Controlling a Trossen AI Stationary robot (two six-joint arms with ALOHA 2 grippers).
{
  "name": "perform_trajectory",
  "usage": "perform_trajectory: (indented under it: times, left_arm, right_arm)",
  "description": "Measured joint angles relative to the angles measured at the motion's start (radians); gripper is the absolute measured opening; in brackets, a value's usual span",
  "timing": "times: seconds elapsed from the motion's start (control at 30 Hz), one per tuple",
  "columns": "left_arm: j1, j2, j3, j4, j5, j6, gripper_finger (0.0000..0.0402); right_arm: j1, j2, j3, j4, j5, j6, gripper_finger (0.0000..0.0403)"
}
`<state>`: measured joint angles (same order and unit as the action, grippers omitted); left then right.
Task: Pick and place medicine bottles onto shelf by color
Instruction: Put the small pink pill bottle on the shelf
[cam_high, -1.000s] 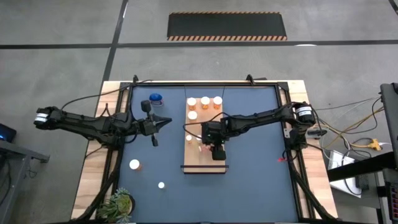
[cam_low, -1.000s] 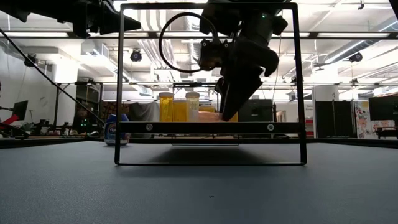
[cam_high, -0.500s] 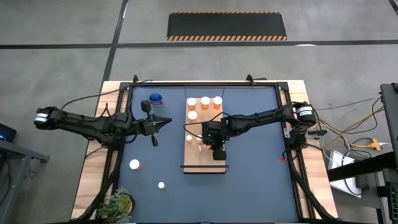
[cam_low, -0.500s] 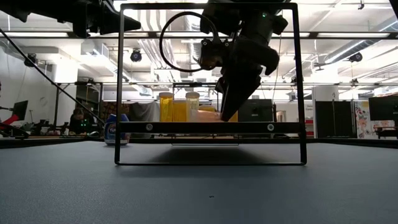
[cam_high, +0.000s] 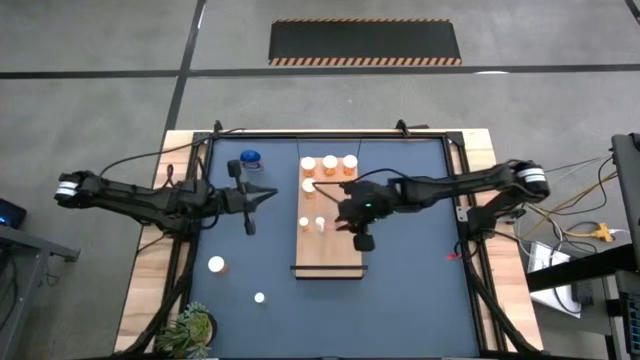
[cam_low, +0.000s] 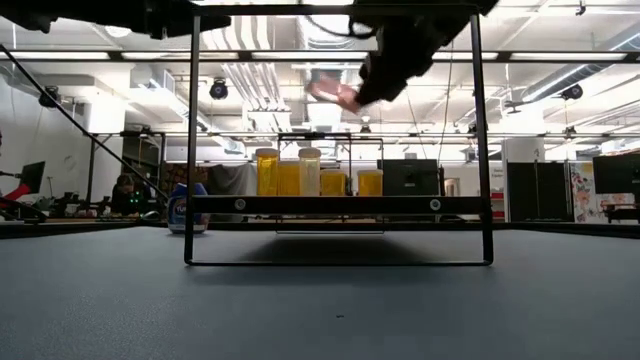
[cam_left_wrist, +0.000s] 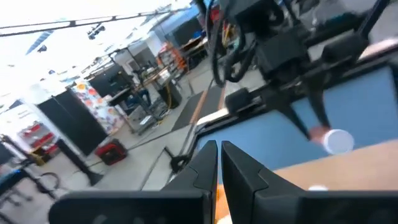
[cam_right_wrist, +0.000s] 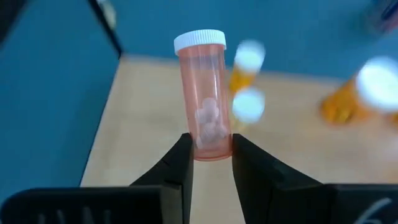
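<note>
Clamped by its base between the right gripper's (cam_right_wrist: 209, 163) fingers (cam_right_wrist: 179, 168), a pale orange bottle (cam_right_wrist: 204, 99) is held above the shelf (cam_high: 340, 255), its long axis running straight out from the fingertips, cap outermost. Standing bottles (cam_high: 329, 163) occupy the shelf's far end. The left gripper (cam_left_wrist: 219, 163), fingers pressed together, waits over the worktop (cam_high: 410, 280), farther off.

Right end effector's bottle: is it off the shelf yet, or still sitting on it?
Off the shelf. The right end effector grips the pinkish bottle by its base, and the low view shows it raised well above the shelf.
</note>
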<state>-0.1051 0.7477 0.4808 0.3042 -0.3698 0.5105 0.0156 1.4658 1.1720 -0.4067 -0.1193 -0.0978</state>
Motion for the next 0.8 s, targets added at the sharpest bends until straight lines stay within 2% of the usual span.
perform_trajectory:
  times: [0.07, 0.13, 0.27, 0.37, 0.43, 0.5, 0.6, 0.8]
  left_arm:
    - [0.000, 0.020, 0.000, 0.033, 0.038, -0.036, 0.0004]
    - [0.000, 0.044, 0.000, 0.063, 0.084, -0.046, 0.0004]
    - [0.000, 0.110, 0.000, 0.205, 0.141, -0.088, 0.0004]
    - [0.000, 0.171, 0.000, 0.336, 0.144, -0.113, 0.0004]
    - [0.000, 0.211, 0.000, 0.403, 0.144, -0.114, 0.0004]
    - [0.000, 0.258, 0.003, 0.478, 0.154, -0.121, 0.0004]
    - [0.000, 0.329, 0.011, 0.577, 0.157, -0.140, 0.0017]
    - [0.001, 0.476, 0.041, 0.716, 0.157, -0.170, 0.0098]
  right_arm:
    - [0.001, -0.046, -0.091, 0.177, 0.026, -0.013, 0.0080]
    - [0.000, -0.093, -0.192, 0.374, 0.097, -0.038, 0.0082]
    - [-0.001, -0.136, -0.377, 0.887, 0.236, -0.061, 0.0080]
    - [-0.001, -0.120, -0.482, 1.247, 0.251, -0.066, 0.0080]
    - [-0.001, -0.095, -0.529, 1.428, 0.251, -0.071, 0.0082]
    - [-0.001, -0.067, -0.554, 1.536, 0.251, -0.071, 0.0083]
    - [-0.001, -0.041, -0.561, 1.568, 0.251, -0.060, 0.0081]
    - [0.000, -0.028, -0.561, 1.570, 0.251, -0.034, 0.0082]
